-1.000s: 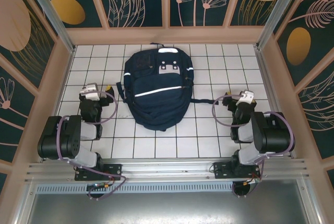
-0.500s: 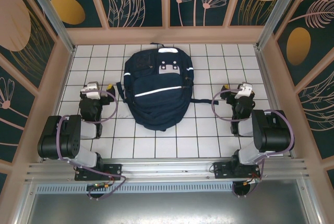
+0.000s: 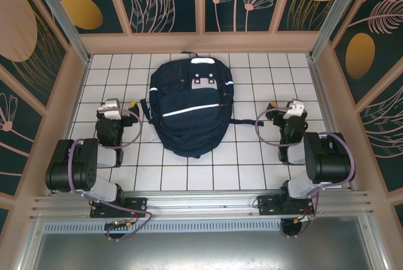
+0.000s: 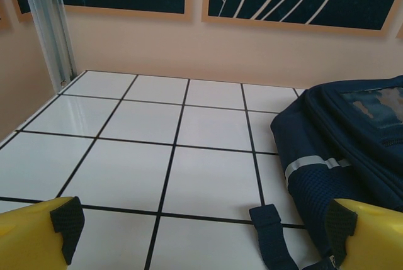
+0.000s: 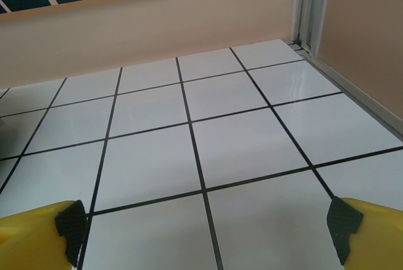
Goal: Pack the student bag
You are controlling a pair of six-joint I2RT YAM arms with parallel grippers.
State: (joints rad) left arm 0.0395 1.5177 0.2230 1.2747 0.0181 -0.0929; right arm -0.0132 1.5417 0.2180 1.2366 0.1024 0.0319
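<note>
Student bag lies flat on the white-tiled table, ctr of the top view, slightly toward the upper half. Its white top label points at the far wall, w/ a white reflective stripe running across the front. A dark strap trails from the bag's right side onto the tiles.

L tool sits mid-left in the top view, just beside the bag's left edge, not touching it. Jaws are spread wide w/ nothing btwn them. In the L wrist view its yellow fingers w/ dark pads fill the lower corners, bare tiles lie btwn them, the bag takes the right side of the frame, and a strap end lies on the tile at lower ctr-right.

R tool sits mid-right in the top view, apart from the bag and near the strap's tip. It's also wide open and empty. The R wrist view has bare tiles, a beige wall and a metal post at upper right.
</note>
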